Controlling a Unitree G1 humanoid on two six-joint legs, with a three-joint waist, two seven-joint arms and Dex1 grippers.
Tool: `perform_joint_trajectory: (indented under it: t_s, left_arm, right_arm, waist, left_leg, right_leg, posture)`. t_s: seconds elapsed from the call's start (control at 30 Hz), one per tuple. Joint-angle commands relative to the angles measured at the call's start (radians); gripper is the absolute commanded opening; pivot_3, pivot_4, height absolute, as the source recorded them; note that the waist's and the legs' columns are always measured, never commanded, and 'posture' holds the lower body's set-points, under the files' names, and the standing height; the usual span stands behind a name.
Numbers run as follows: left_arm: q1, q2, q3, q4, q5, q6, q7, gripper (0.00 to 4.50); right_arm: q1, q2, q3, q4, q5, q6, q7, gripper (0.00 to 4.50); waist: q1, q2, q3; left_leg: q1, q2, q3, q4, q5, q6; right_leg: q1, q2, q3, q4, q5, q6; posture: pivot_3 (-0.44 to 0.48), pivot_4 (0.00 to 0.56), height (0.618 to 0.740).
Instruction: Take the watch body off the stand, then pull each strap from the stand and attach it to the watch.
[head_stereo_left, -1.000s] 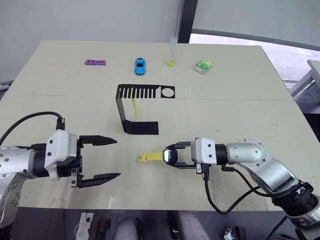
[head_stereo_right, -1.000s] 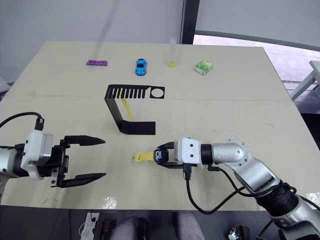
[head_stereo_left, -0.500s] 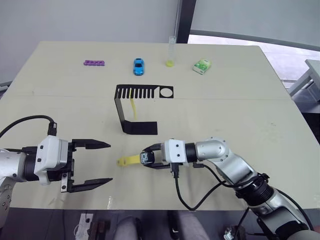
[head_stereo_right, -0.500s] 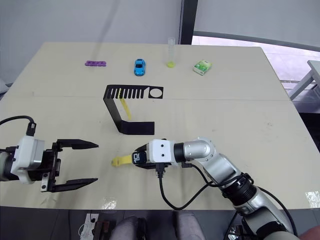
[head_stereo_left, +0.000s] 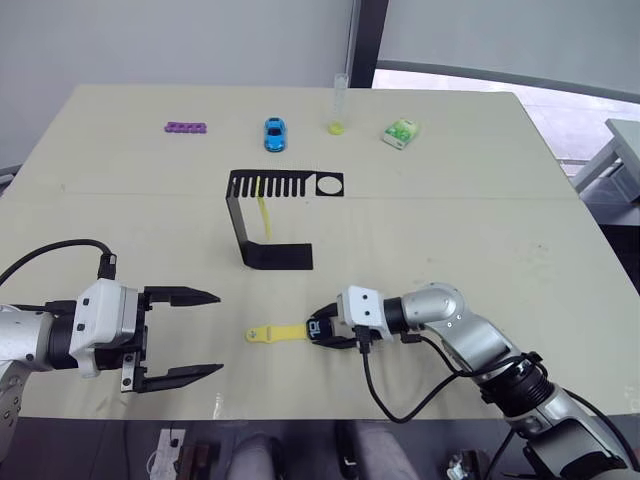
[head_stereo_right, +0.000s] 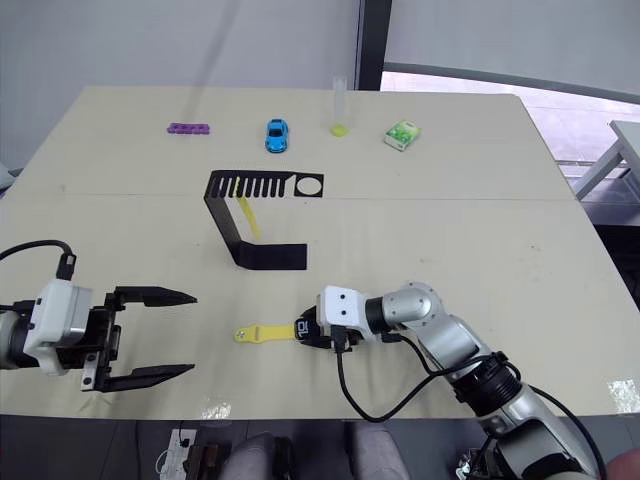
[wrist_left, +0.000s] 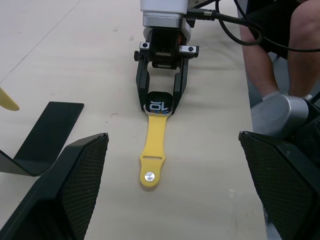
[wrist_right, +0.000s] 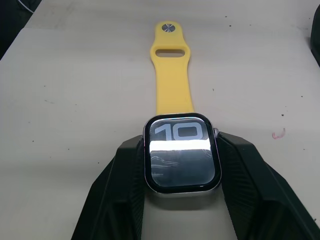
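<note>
Your right gripper (wrist_right: 181, 200) has its two black fingers (wrist_right: 117, 200) pinching the small square black watch body (wrist_right: 181, 152) by its sides, flat on the beige table (head_stereo_left: 480, 200) near its front edge, one narrow yellow rubbery strap (wrist_left: 153, 147) already fitted and trailing toward the left gripper (head_stereo_left: 185, 333), whose fingers stand spread wide and empty. The second yellow strap (head_stereo_left: 264, 208) hangs in the thin black C-shaped stand (head_stereo_left: 262, 215). Keep the case pinned level; take that strap low and pull straight
</note>
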Motion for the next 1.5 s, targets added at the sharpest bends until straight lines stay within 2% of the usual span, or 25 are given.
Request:
perform_joint_trajectory:
  t_s: [0.03, 0.1, 0.3, 0.47, 0.6, 0.7, 0.77, 0.9, 1.07, 1.17, 1.3, 1.5]
  left_arm:
    - [-0.011, 0.015, -0.001, -0.004, 0.001, -0.022, 0.005, 4.5]
    - [-0.008, 0.018, 0.005, 0.003, 0.004, -0.026, 0.006, 4.5]
    - [0.052, 0.003, 0.067, 0.037, 0.032, -0.052, 0.008, 4.5]
    - [0.113, -0.031, 0.142, 0.116, 0.07, -0.099, 0.041, 4.5]
    - [0.161, -0.09, 0.231, 0.241, 0.114, -0.16, 0.105, 4.5]
    - [0.206, -0.144, 0.31, 0.36, 0.133, -0.217, 0.154, 4.5]
    - [0.228, -0.165, 0.342, 0.414, 0.144, -0.254, 0.174, 4.5]
    - [0.234, -0.178, 0.384, 0.484, 0.146, -0.307, 0.224, 4.5]
    - [0.23, -0.191, 0.378, 0.482, 0.138, -0.332, 0.273, 4.5]
    - [0.233, -0.214, 0.337, 0.403, 0.119, -0.324, 0.286, 4.5]
    - [0.236, -0.244, 0.292, 0.266, 0.084, -0.282, 0.323, 4.5]
    - [0.223, -0.318, 0.211, 0.013, 0.07, -0.2, 0.487, 4.5]
  right_arm:
    - [0.003, -0.011, -0.044, -0.002, 0.024, -0.001, 0.036, 3.34]
    - [0.0, -0.035, -0.076, -0.009, 0.04, -0.023, 0.064, 4.42]
    - [0.05, -0.182, -0.254, 0.012, 0.144, -0.096, 0.171, 4.42]
    - [0.145, -0.233, -0.435, 0.106, 0.261, -0.307, 0.298, 4.42]
    - [0.183, -0.289, -0.612, 0.338, 0.25, -0.367, 0.213, 4.42]
    - [0.193, -0.361, -0.728, 0.63, 0.208, -0.511, 0.155, 4.42]
    - [0.198, -0.387, -0.767, 0.76, 0.194, -0.564, 0.119, 4.42]
    - [0.201, -0.407, -0.794, 0.908, 0.166, -0.655, 0.098, 4.42]
    - [0.178, -0.369, -0.808, 0.945, 0.188, -0.637, 0.094, 4.42]
    - [0.166, -0.284, -0.748, 0.826, 0.218, -0.539, 0.154, 4.42]
    - [0.128, -0.168, -0.674, 0.659, 0.228, -0.444, 0.155, 4.42]
    - [0.009, 0.003, -0.541, 0.483, 0.208, -0.287, 0.095, 4.42]
  waist:
    - [0.0, 0.0, 0.0]
    - [0.001, 0.0, 0.0]
    - [0.003, 0.0, 0.0]
    - [0.001, 0.0, 0.0]
    - [0.002, 0.001, 0.0]
    - [0.003, 0.001, 0.0]
    - [0.004, 0.001, 0.001]
    - [0.0, 0.0, 0.0]
    - [-0.007, 0.002, 0.001]
    - [-0.01, 0.001, 0.001]
    - [-0.012, 0.002, 0.001]
    - [-0.002, 0.003, 0.002]
  left_leg:
    - [0.0, 0.0, 0.0, 0.0, 0.0, 0.0]
    - [0.0, 0.0, 0.0, 0.0, 0.0, 0.0]
    - [0.0, 0.0, 0.0, 0.0, 0.0, 0.0]
    - [0.0, 0.0, 0.0, -0.001, 0.0, 0.0]
    - [0.003, 0.0, 0.0, -0.001, 0.0, 0.0]
    - [0.003, 0.0, 0.0, -0.001, -0.001, 0.001]
    - [0.006, 0.0, 0.0, -0.002, -0.001, 0.001]
    - [0.017, 0.001, 0.001, -0.005, -0.002, 0.001]
    - [0.032, 0.001, 0.003, -0.01, -0.004, -0.001]
    - [0.034, 0.002, 0.003, -0.015, -0.004, -0.001]
    - [0.033, 0.003, 0.003, -0.016, -0.003, -0.002]
    - [0.033, 0.002, 0.002, -0.015, -0.003, -0.002]
  right_leg:
    - [0.0, 0.0, 0.0, 0.0, 0.0, 0.0]
    - [0.0, 0.0, 0.0, 0.0, 0.0, 0.0]
    - [0.0, 0.0, 0.0, 0.0, 0.0, 0.0]
    - [0.001, 0.001, 0.0, -0.002, 0.0, 0.0]
    - [0.004, 0.001, 0.0, -0.003, 0.0, 0.0]
    - [0.005, 0.0, -0.001, -0.004, 0.0, 0.0]
    - [0.009, 0.0, -0.001, -0.007, 0.0, 0.0]
    - [0.02, 0.001, -0.001, -0.011, 0.0, 0.0]
    - [0.034, 0.001, 0.001, -0.015, 0.0, 0.0]
    - [0.035, 0.002, 0.001, -0.017, 0.0, 0.0]
    - [0.035, 0.002, 0.001, -0.017, 0.0, 0.0]
    - [0.034, 0.001, 0.001, -0.016, 0.0, 0.0]
  posture:
    - [0.0, 0.15, 0.74]
    - [0.0, 0.15, 0.74]
    - [0.0, 0.15, 0.74]
    - [0.0, 0.15, 0.74]
    - [0.0, 0.15, 0.74]
    - [0.0, 0.15, 0.74]
    - [0.0, 0.15, 0.74]
    - [0.0, 0.15, 0.74]
    - [0.0, 0.15, 0.74]
    - [0.0, 0.15, 0.74]
    - [0.0, 0.15, 0.74]
    - [0.0, 0.15, 0.74]
